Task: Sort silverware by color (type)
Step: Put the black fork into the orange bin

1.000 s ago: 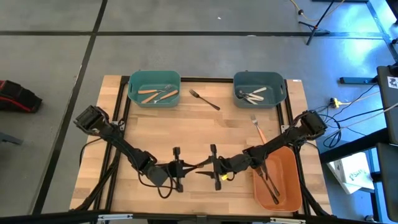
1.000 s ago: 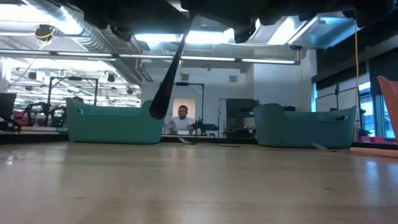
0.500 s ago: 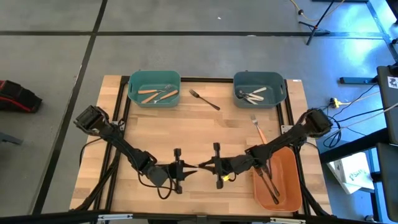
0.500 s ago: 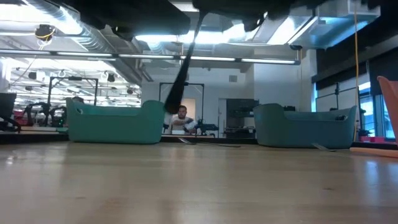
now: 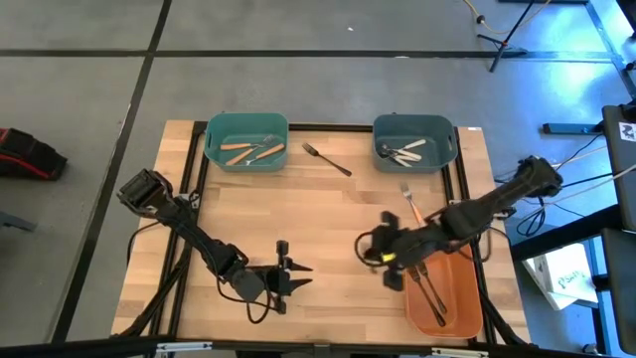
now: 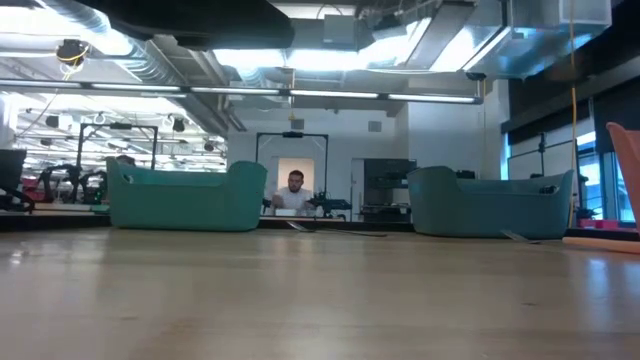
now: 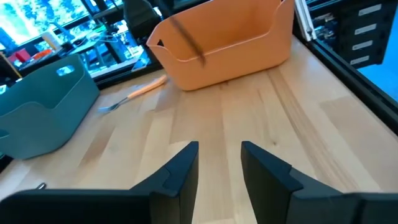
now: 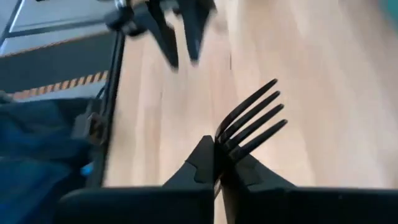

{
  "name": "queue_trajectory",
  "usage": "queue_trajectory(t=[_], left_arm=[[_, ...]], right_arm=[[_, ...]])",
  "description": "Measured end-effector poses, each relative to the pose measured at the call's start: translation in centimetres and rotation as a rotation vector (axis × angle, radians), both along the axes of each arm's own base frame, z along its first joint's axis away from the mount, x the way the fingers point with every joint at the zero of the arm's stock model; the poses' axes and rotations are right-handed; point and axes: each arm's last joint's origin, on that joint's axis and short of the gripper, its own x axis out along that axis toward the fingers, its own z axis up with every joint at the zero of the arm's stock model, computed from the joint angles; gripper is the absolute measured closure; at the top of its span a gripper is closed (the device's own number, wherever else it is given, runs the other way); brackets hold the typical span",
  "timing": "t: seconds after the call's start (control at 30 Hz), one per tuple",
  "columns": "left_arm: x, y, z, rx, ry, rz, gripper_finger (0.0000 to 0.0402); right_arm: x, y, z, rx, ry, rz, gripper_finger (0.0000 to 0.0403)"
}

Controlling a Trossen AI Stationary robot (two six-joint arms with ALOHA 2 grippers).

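My right gripper [image 5: 370,251] hangs over the table's near middle, beside the orange bin [image 5: 459,261], shut on an all-dark fork whose tines [image 8: 252,118] stick out past the fingertips. My left gripper [image 5: 290,274] stands open near the front edge, with nothing between its fingers [image 7: 219,167]. A dark fork [image 5: 326,158] lies flat between the two teal bins. An orange-handled fork [image 5: 411,205] lies flat by the orange bin's far end. The left teal bin [image 5: 213,139] holds orange-handled pieces, the right teal bin [image 5: 382,139] pale ones, and the orange bin dark ones. My right gripper pinches the dark fork just behind its tines [image 8: 225,144] between the two fingers. The fork lies along the fingers, tines forward, and its handle is hidden behind them. The fingers slant down toward the table's left. The fork is lifted clear of the table.
Bare wood lies between the two grippers and across the table's middle. Black rails run along the table's left and right sides. In the low view a person sits in the room far behind the table.
The dark fork has passed from my left gripper to my right one. The left has let go and stayed in place. The right has taken hold, risen, tipped downward and drawn back toward the orange bin with the fork.
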Motion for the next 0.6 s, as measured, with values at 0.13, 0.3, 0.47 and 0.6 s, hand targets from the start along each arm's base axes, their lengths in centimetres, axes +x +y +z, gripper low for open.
queue_trajectory(t=[0.13, 0.3, 0.47, 0.6], left_arm=[[0.0, 0.0, 0.0, 0.000, 0.001, -0.001, 0.0285], [0.0, 0.0, 0.0, 0.001, 0.004, -0.001, 0.0285], [0.0, 0.1, 0.0, -0.002, 0.004, 0.002, 0.0285], [0.1, 0.1, 0.0, -0.002, 0.004, 0.003, 0.0285]], right_arm=[[-3.1, 0.1, 1.3, 0.148, 0.160, -0.104, 0.0401], [-6.7, 1.0, 0.3, 0.228, 0.370, -0.265, 0.0402], [-9.4, 1.9, -0.8, 0.222, 0.491, -0.430, 0.0402], [-10.6, 2.5, -3.1, 0.247, 0.625, -0.499, 0.0402]])
